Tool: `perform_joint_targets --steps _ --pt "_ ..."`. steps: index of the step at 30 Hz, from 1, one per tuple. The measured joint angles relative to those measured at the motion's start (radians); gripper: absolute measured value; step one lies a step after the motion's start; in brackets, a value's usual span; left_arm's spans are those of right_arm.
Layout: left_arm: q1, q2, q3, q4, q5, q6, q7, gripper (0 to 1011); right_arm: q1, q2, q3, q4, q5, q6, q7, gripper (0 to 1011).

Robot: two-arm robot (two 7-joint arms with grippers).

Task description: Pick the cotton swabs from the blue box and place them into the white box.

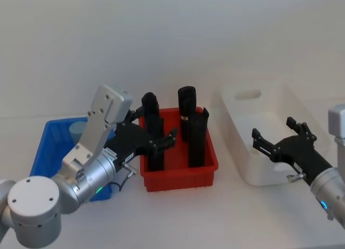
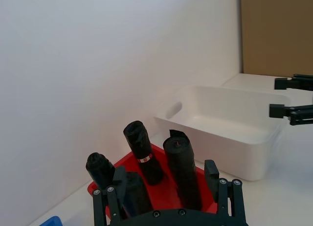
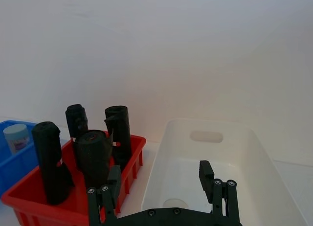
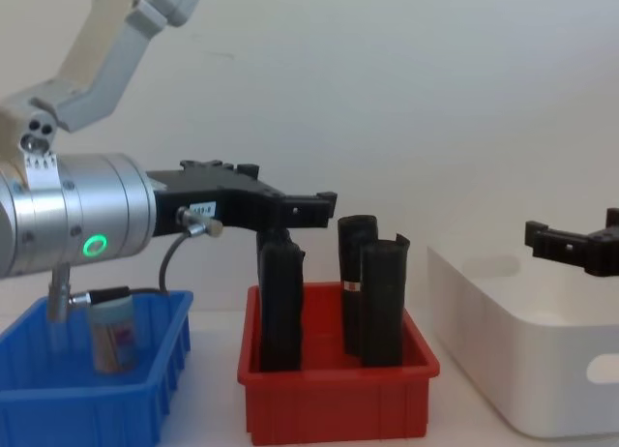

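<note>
cotton swabs tub (image 1: 78, 131) in blue box (image 1: 40, 152) sits behind open jaws of left gripper (image 1: 164, 141); right gripper (image 1: 272, 129) open over white box (image 1: 259, 176).

We log smooth moulded plastic with a slight sheen on the blue box (image 4: 97, 408), red bin (image 4: 338, 408) and white box (image 4: 542, 370). Black sleeves (image 4: 382, 302): crinkled matt film. Cotton swabs (image 4: 114, 336): clear plastic tub with a paper-like label. Left arm housing (image 4: 77, 239): brushed metal, satin. Left claw (image 2: 165, 173) and right claw (image 1: 273, 129): matt black plastic. Counter (image 1: 232, 216): smooth, matt white.
</note>
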Motion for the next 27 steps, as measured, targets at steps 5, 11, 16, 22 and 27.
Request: perform_joint_targets --steps 5,11,16,22,27 --pt "0.029 -0.001 0.015 -0.003 0.015 -0.050 0.069 1004 -0.051 0.011 -0.005 -0.060 0.005 -0.002 -0.020 1001" --pt "0.063 -0.003 0.032 -0.007 0.033 -0.107 0.148 1004 -0.108 0.022 -0.010 -0.125 0.010 -0.005 -0.041 1002" --pt "0.091 -0.004 0.046 -0.010 0.048 -0.155 0.213 1004 -0.142 0.030 -0.013 -0.165 0.013 -0.006 -0.054 1002" --pt "0.109 -0.005 0.055 -0.011 0.058 -0.186 0.257 1004 -0.155 0.032 -0.014 -0.179 0.015 -0.007 -0.059 1001" --pt "0.115 -0.005 0.058 -0.012 0.061 -0.196 0.269 1004 -0.156 0.032 -0.014 -0.180 0.015 -0.007 -0.059 1002"
